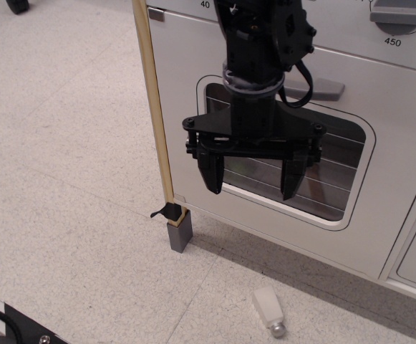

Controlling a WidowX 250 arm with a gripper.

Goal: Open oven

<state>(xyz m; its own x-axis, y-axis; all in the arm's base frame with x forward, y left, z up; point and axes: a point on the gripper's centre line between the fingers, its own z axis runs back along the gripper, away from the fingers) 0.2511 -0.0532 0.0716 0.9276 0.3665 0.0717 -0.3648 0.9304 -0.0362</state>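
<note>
**Tool hangs open in front of the oven window, handle not yet taken**

Your tool point(252, 175) sits at the centre of the frame, spread wide and holding nothing, its two black fingers point(211, 172) pointing down across the glass. The oven point(379, 244) fills the right half of the frame, its door shut as far as you can see, with the wire-lined window point(336, 168) directly behind the tool. The grey bar handle point(322, 87) lies above the window, upper centre, mostly hidden behind the arm's wrist; only its right end shows.

To open the door cleanly, you probably need to raise the tool toward that handle, since the fingertips hang below it now. Bracket the bar squarely before closing, then pull outward along the door's swing. A grey dial point(397, 16) sits upper right; stay clear of it.
</note>
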